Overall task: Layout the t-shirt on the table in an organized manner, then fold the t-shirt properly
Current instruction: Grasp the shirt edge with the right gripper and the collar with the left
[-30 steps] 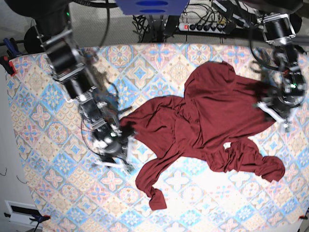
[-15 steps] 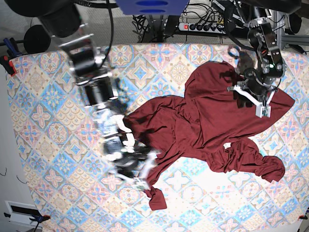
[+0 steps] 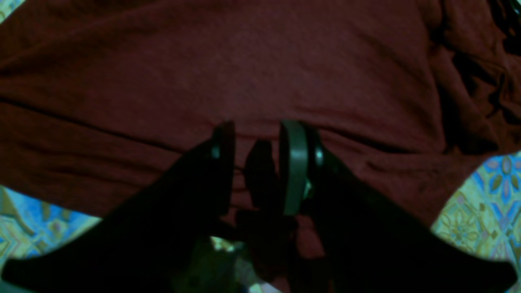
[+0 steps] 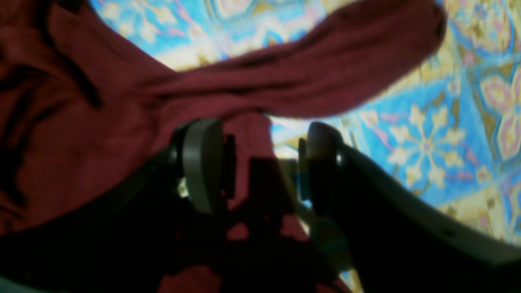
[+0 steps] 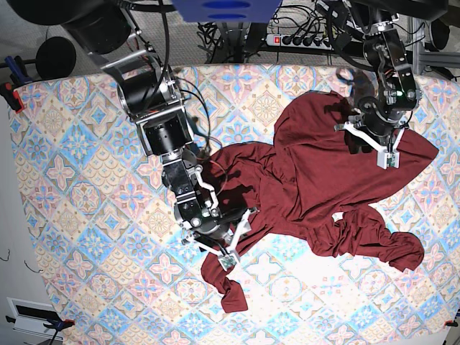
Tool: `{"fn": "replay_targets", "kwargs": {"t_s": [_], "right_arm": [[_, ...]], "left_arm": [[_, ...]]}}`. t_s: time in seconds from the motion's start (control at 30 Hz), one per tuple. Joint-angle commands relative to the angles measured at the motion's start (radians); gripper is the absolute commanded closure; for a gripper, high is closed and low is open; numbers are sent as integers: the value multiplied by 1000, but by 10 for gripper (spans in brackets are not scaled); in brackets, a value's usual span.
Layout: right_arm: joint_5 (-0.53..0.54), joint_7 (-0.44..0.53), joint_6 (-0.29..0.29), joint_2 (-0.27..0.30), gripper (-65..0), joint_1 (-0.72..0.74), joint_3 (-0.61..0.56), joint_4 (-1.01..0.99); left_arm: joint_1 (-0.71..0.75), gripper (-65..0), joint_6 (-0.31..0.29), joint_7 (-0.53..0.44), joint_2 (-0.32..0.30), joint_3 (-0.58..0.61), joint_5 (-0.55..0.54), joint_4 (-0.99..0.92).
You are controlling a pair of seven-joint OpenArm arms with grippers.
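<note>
The t-shirt (image 5: 316, 172) lies crumpled across the middle and right of the table (image 5: 72, 180), a plain dark maroon garment with no print; its broad body is bunched toward the far right, with a rounded fold rising near the table's far edge and a pointed corner reaching out to the right edge. One long sleeve trails down toward the near side and ends in a small knotted-looking lump (image 5: 231, 296); the other end of the cloth rumples into thick ridges at the lower right (image 5: 381, 244). The fabric is creased all over (shallow long wrinkles in the left wrist view, deeper dark folds at its right side).

The left gripper (image 5: 372, 146) hovers well above the upper right part of the shirt; in its wrist view the gripper (image 3: 258, 162) has its fingers a narrow way apart with maroon cloth beneath and behind them, and whether any cloth is pinched between them I cannot tell.

The right gripper (image 5: 228, 244) sits over the left part of the shirt, above the sleeve's root; in its wrist view the gripper (image 4: 260, 162) is spread wide, one finger over the cloth and the other over the bare patterned table, with the sleeve (image 4: 325, 81) stretching across just beyond the tips; nothing is clamped between them.
</note>
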Motion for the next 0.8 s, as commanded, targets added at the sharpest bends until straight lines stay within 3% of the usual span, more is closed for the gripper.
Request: {"fn": "replay_targets", "kwargs": {"t_s": [0.0,0.43,0.77], "right_arm": [[-2,28,-4,3,-325,36,2,-5],[-2,65,-4,4,-325,14,0,-112],[-2,54,-4,3,-323,-47,0,21]], "left_arm": [[-8,-185,-3,-18,-10,-3,-11,19],[-9,-185,-3,-18,-10,-3,-11,19],[-9,-185,-4,-18,-11,-3,-11,17]]}}
